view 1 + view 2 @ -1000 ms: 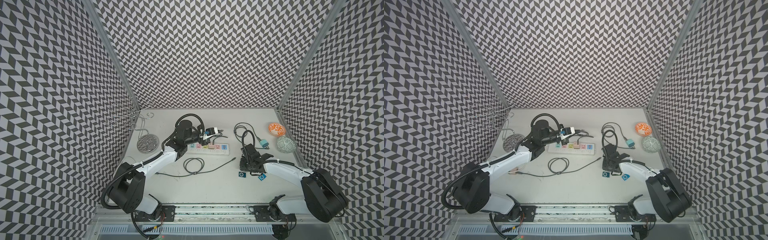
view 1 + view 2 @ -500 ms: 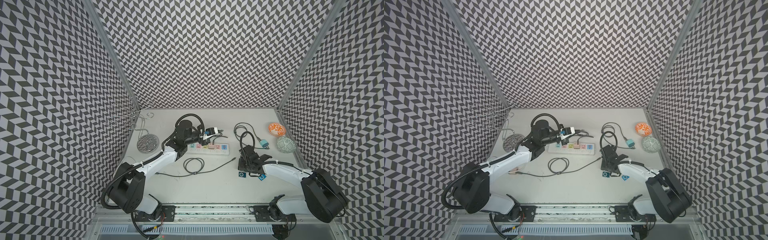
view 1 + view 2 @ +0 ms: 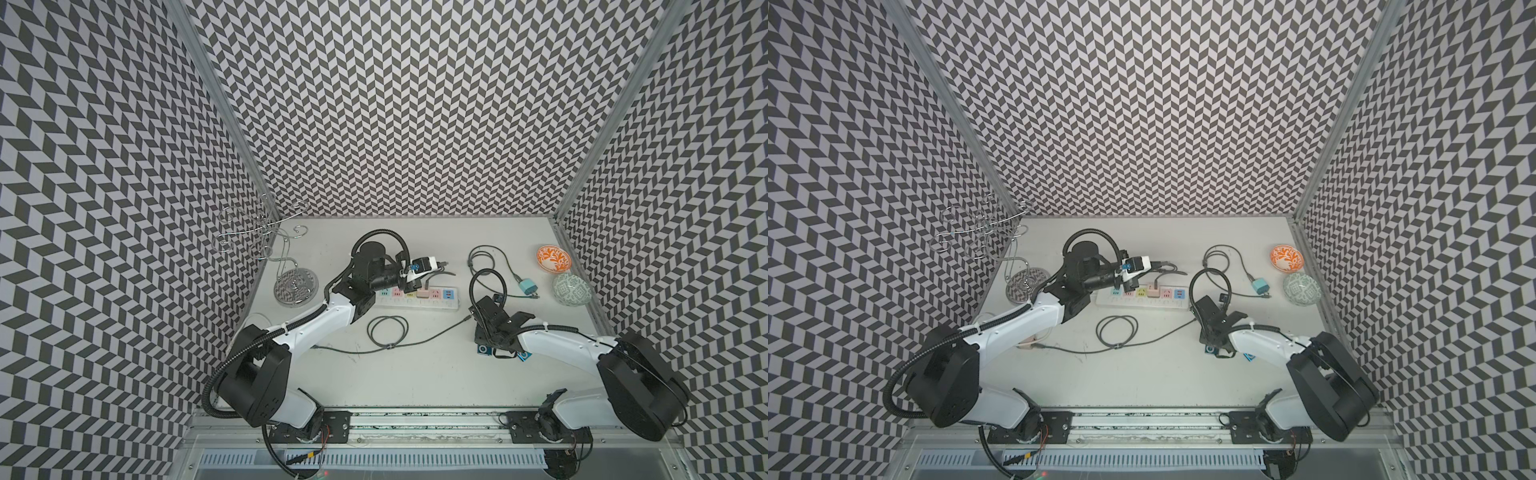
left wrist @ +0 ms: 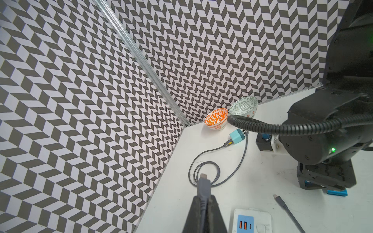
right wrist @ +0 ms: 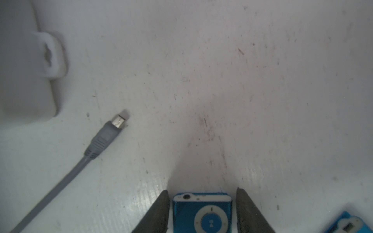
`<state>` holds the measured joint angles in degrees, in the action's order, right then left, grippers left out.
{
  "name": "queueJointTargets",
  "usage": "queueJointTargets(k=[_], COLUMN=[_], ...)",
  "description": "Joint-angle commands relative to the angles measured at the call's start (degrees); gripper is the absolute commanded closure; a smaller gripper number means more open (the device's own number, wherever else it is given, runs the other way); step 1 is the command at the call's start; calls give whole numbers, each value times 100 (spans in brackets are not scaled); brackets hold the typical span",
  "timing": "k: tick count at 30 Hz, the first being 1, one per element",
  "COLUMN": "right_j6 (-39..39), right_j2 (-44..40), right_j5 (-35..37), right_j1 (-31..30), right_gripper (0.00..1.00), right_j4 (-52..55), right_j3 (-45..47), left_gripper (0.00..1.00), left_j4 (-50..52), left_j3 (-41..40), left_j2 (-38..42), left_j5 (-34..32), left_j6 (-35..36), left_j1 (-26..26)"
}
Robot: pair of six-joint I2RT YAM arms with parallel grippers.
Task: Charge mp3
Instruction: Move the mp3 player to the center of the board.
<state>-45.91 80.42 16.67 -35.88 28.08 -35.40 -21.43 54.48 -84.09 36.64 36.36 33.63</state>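
Note:
A small blue mp3 (image 5: pixel 201 213) lies flat on the white table, seen in both top views (image 3: pixel 483 350) (image 3: pixel 1210 351). My right gripper (image 5: pixel 202 189) is lowered over it and open, one finger on each side with a thin gap between each finger and the player. My left gripper (image 4: pixel 203 198) hangs above the power strip (image 3: pixel 415 297) and is shut on the grey cable plug (image 4: pixel 203 185), whose metal tip sticks out past the fingertips. A second grey plug (image 5: pixel 113 129) lies loose on the table close to the right gripper.
Another blue player (image 3: pixel 523 356) lies just right of the right gripper. A coiled grey cable (image 3: pixel 388 330) crosses the table's middle. A teal charger (image 3: pixel 528 286), an orange bowl (image 3: pixel 552 258) and a green bowl (image 3: pixel 571 289) sit back right. A wire rack (image 3: pixel 286 266) stands back left.
The right gripper has shifted slightly left over the mp3, its jaws widening and then narrowing again. The left arm with the plug has stayed still.

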Motion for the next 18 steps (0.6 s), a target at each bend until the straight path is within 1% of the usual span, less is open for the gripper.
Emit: queueJointTargets(k=[1, 6, 10, 13, 15, 18], right_j6=[-363, -579, -708, -816, -816, -850], right_j2=[299, 465, 565, 616, 698, 808], right_j5=[-304, -261, -60, 53, 99, -40], right_j1=[-42, -36, -16, 44, 219, 666], right_gripper=[53, 58, 64, 64, 64, 64], right_j4=[312, 148, 132, 71, 5, -147], right_j3=[193, -53, -323, -419, -479, -506], left_gripper=[100, 100, 100, 100, 100, 100], left_j4=[-152, -128, -94, -99, -107, -99], left_j3=[-61, -60, -66, -72, -74, -71], left_j2=[192, 213, 232, 239, 250, 262], left_j5=[-14, -54, -118, -131, -144, -162], left_j6=[20, 53, 99, 112, 124, 134], left_j1=[21, 21, 12, 7, 6, 4])
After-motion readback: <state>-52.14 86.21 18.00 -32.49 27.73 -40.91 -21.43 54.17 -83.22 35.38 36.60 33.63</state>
